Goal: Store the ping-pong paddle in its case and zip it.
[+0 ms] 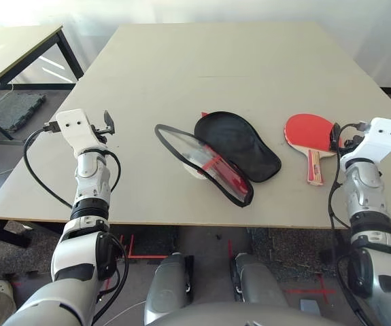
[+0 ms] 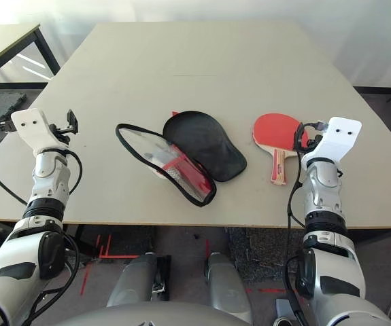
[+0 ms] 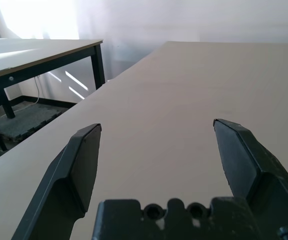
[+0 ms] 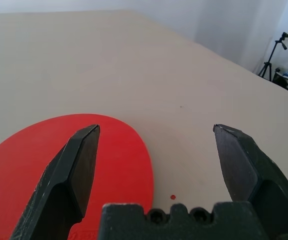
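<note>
The ping-pong paddle (image 1: 305,132) lies flat on the table at the right, red blade away from me and pale handle with a red stripe toward the front edge. The case (image 1: 234,146) lies unzipped in the middle, its black half spread flat and its red half with the black zipper rim tilted open to the left. My right gripper (image 4: 156,145) hovers open just over the right edge of the paddle's red blade (image 4: 58,165). At the table's left edge my left gripper (image 3: 156,142) is open above bare tabletop, well apart from the case.
The beige table (image 1: 229,75) stretches far behind the case and paddle. A second table (image 1: 11,54) with black legs stands off to the left. A tripod (image 4: 276,50) stands on the floor beyond the right side.
</note>
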`<state>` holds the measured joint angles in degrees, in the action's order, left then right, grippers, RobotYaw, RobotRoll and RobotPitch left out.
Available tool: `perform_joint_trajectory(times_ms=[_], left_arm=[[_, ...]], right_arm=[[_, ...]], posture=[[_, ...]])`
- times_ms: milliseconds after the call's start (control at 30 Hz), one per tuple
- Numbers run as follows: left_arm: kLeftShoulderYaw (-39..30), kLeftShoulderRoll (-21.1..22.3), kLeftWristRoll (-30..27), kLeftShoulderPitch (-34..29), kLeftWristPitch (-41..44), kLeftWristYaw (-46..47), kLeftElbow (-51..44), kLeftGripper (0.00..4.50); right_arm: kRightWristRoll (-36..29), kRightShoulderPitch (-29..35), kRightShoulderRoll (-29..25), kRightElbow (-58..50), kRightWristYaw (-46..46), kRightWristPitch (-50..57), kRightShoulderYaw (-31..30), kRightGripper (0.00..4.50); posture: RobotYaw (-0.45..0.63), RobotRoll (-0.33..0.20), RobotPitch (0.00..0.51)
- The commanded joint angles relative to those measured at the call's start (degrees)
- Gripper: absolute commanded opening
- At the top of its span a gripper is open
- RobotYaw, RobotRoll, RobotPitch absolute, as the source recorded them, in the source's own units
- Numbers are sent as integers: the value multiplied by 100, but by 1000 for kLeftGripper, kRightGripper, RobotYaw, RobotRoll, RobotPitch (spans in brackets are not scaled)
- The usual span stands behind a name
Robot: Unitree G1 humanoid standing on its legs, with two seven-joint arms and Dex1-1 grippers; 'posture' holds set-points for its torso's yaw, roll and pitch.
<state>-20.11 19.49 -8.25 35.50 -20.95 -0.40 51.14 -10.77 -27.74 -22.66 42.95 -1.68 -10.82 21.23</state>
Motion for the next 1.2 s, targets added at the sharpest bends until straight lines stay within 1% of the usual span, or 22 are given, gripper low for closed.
perform_joint_trajectory(times_ms=[33,300,433,500,633,800,900,967,1067,1100,1200], left_arm=[[-16,121,-24,115,-57,-22,224,4500],[28,176,-30,152,-148,-181,209,4500],[140,285,-72,159,-81,-717,74,4500],[202,400,-106,184,-29,-1123,-5,4500],[250,674,-359,324,244,-2093,-314,4500],[426,963,-596,515,735,-3203,-684,4500],[625,1135,-772,630,1203,-4047,-1047,4500],[739,1206,-844,654,1441,-4427,-1229,4500],[1189,1396,-858,528,1874,-5448,-1723,4500],[1314,1459,-862,467,1996,-5725,-1880,4500],[1451,1541,-1094,355,2564,-6281,-2248,4500]], right_arm=[[-46,-39,75,20,55,14,26,4470],[-68,-123,200,-91,122,6,22,4470],[39,5,335,-628,588,433,-11,4470],[-18,78,410,-1029,613,779,-59,4470],[-32,172,527,-1997,947,1888,-90,4470],[-289,300,607,-3241,968,3485,-130,4470],[-471,302,552,-3999,972,4877,-192,4470],[-563,257,513,-4334,969,5713,-201,4470],[-1027,-12,563,-4699,962,7287,199,4470],[-1136,-83,589,-4798,961,7625,331,4470],[-1103,-131,539,-4948,1019,8313,432,4470]], posture=[[4,0,43],[-13,0,25],[-26,0,44],[-21,0,47],[-17,0,48],[-12,0,53],[-10,0,58],[-9,0,59],[-11,0,77],[-13,0,80],[-16,0,85]])
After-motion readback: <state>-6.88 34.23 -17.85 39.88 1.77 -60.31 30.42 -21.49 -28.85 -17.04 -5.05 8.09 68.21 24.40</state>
